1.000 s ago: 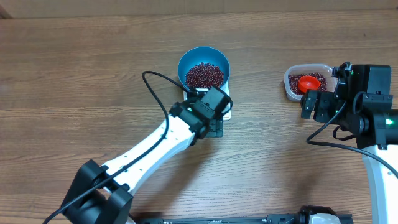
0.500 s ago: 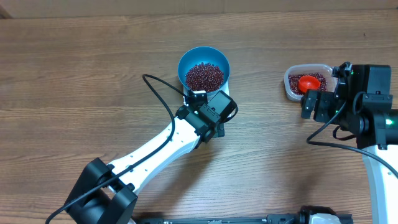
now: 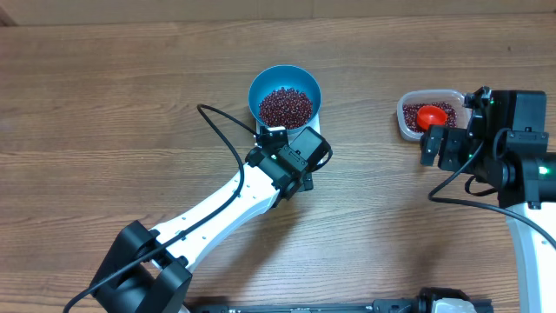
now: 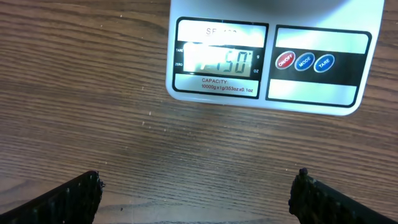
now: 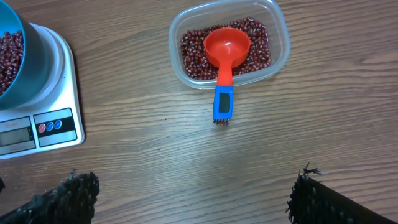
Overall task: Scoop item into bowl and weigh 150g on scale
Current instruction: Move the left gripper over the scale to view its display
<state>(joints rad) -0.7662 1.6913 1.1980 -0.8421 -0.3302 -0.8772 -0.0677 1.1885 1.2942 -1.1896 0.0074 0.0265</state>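
The blue bowl (image 3: 284, 97) holds a heap of dark red beans, the item (image 3: 285, 106), and stands on the white scale (image 4: 267, 62). The scale's display (image 4: 224, 60) reads about 150. My left gripper (image 4: 198, 180) hovers open just in front of the scale, nothing between its fingers. In the overhead view the left wrist (image 3: 294, 156) covers most of the scale. My right gripper (image 5: 194, 180) is open and empty over bare wood, near a clear container (image 5: 230, 43) of beans. An orange-red scoop (image 5: 225, 53) lies in that container. The right wrist view also shows the bowl (image 5: 12, 62) and scale (image 5: 40, 118).
The scoop's handle (image 5: 223, 102) sticks out over the container's near rim onto the wooden table (image 3: 130, 104). The scale's three buttons (image 4: 305, 62) face the left gripper. The right arm's base (image 3: 521, 165) stands at the table's right edge.
The left wrist shifted slightly right and now covers the scale's front panel in the overhead view, then held still. The right arm has not moved.
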